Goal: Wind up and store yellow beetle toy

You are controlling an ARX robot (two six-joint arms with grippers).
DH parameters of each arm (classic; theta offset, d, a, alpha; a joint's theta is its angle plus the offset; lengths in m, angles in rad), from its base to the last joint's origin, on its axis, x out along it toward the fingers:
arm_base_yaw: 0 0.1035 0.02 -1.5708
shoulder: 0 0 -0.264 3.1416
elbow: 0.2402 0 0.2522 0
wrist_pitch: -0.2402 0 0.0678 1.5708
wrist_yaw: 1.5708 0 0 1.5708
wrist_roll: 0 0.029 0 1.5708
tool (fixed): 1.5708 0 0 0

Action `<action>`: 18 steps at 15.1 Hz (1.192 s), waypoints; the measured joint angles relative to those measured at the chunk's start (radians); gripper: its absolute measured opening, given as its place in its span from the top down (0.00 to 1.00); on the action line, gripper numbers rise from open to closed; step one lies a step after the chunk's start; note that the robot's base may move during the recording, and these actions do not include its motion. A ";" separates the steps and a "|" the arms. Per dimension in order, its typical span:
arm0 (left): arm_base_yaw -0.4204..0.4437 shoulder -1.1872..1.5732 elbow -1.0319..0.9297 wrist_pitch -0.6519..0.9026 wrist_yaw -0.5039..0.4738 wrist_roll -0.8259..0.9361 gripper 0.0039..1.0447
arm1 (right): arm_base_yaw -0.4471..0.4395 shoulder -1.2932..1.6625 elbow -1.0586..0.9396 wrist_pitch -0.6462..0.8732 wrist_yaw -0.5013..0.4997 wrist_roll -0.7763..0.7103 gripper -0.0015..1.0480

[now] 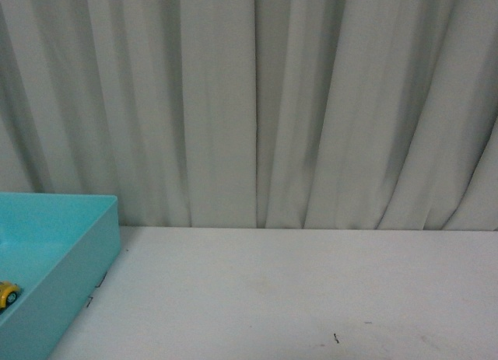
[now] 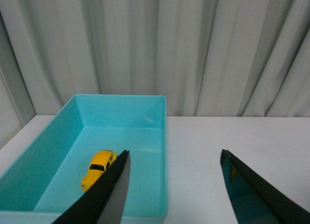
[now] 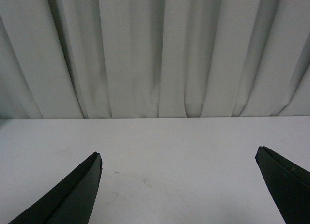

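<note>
The yellow beetle toy lies on the floor of a turquoise bin, resting on its wheels. In the front view only a sliver of the toy shows at the left edge, inside the same bin. My left gripper hovers open above the bin's right wall, with one black finger partly covering the toy and nothing between the fingers. Over bare white table my right gripper is wide open and holds nothing. Neither arm appears in the front view.
A white table stretches to the right of the bin, bearing a few small dark marks. Pleated grey curtains hang right behind the table's far edge.
</note>
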 joint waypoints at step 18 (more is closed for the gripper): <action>0.000 0.000 0.000 0.000 0.000 0.000 0.06 | 0.000 0.000 0.000 0.000 0.000 0.000 0.06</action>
